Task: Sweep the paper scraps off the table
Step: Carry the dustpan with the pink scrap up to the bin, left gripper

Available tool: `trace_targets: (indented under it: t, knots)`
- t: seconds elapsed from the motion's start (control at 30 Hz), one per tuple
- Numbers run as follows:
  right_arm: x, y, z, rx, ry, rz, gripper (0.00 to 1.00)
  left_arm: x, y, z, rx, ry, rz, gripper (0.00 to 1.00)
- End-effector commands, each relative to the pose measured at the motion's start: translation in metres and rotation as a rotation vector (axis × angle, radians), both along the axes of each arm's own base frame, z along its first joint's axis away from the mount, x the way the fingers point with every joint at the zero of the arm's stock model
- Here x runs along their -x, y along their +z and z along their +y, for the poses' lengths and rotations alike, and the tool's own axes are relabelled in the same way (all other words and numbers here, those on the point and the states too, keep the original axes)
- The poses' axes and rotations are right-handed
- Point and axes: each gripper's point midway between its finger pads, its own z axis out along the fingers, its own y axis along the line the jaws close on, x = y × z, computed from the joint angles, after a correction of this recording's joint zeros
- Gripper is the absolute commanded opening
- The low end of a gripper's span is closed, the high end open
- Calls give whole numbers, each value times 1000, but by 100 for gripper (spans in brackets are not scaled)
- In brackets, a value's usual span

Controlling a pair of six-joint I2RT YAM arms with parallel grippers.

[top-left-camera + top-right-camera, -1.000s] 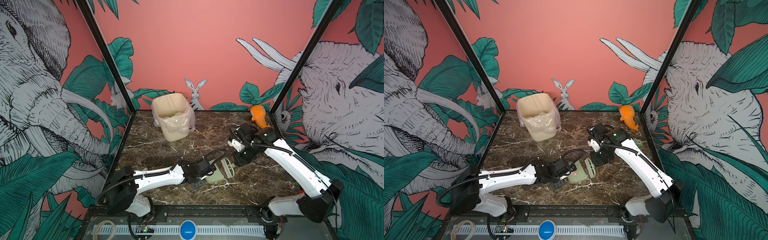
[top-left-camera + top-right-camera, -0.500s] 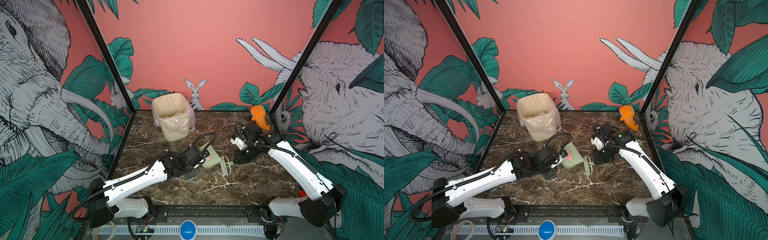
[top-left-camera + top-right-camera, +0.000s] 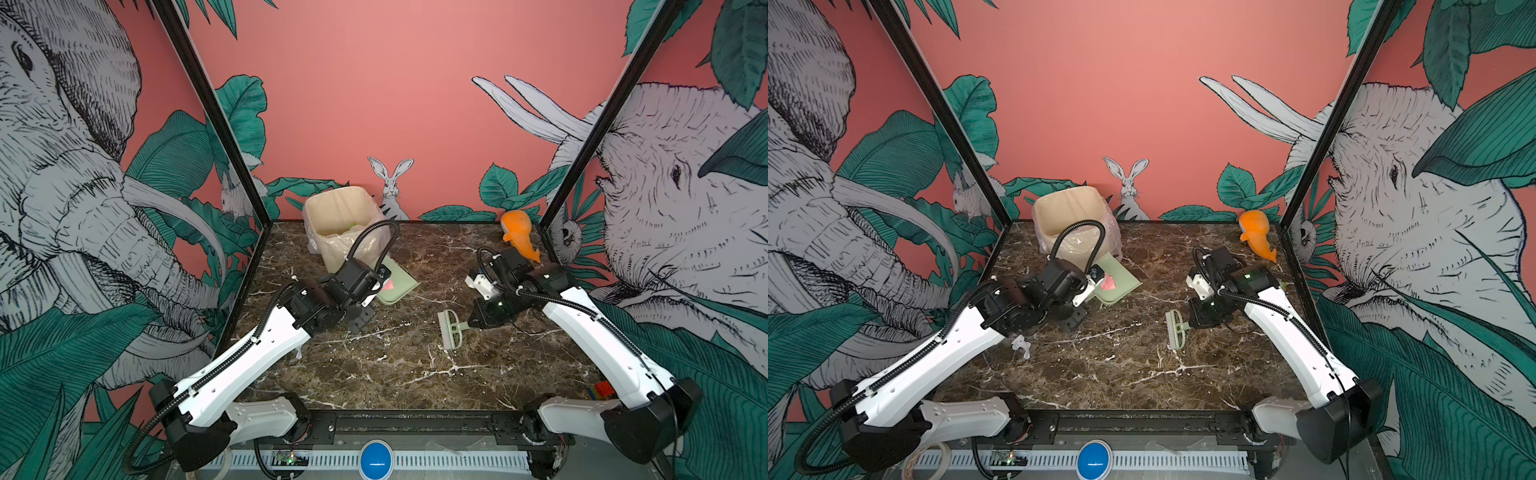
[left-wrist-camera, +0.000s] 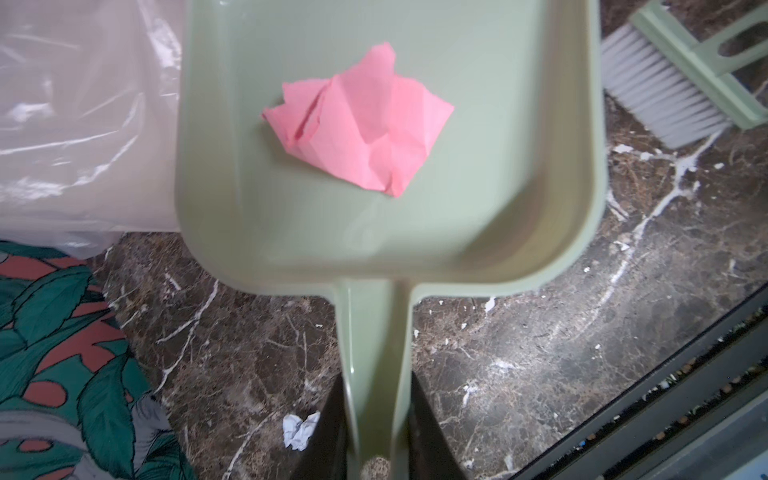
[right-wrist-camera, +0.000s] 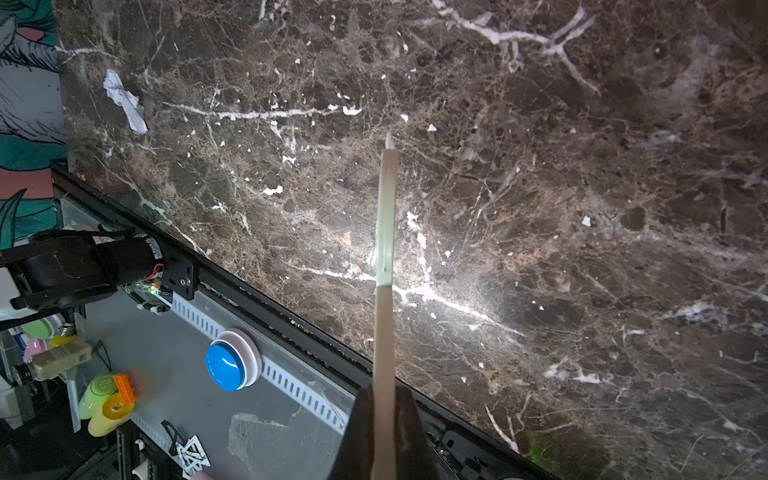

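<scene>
Left gripper (image 4: 376, 436) clamped on dustpan (image 4: 561, 208), right gripper (image 5: 384, 432) on brush (image 3: 449, 330). Could spill pink scrap (image 4: 357, 120), ahead of left jaws, if tipped short of bin (image 3: 332, 212).

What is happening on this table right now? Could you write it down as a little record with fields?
Left claw: shut on the dustpan handle
Load: one pink paper scrap lying in the dustpan
Right claw: shut on the brush
Lying on the table: one white paper scrap, near the left arm
Back of table: beige plastic-lined bin right beside the dustpan; orange toy in the far right corner
</scene>
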Motion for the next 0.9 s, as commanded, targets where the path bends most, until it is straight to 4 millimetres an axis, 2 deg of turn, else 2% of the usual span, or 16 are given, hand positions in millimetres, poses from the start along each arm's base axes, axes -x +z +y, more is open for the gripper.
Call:
trace_targets:
  t: [0.0, 0.13, 0.57, 0.87]
  knots:
    - [4, 2, -5, -23, -17, 4, 0, 2, 22, 24, -8, 41, -15, 5]
    - [6, 0, -9, -33, -31, 5, 0, -9, 39, 41, 20, 110, -23, 5]
    - [7, 2, -20, -56, -56, 3, 0, -54, 72, 94, 64, 307, -84, 5]
    - [11, 3, -25, -64, -69, 3, 0, -83, 82, 139, 81, 427, -116, 5]
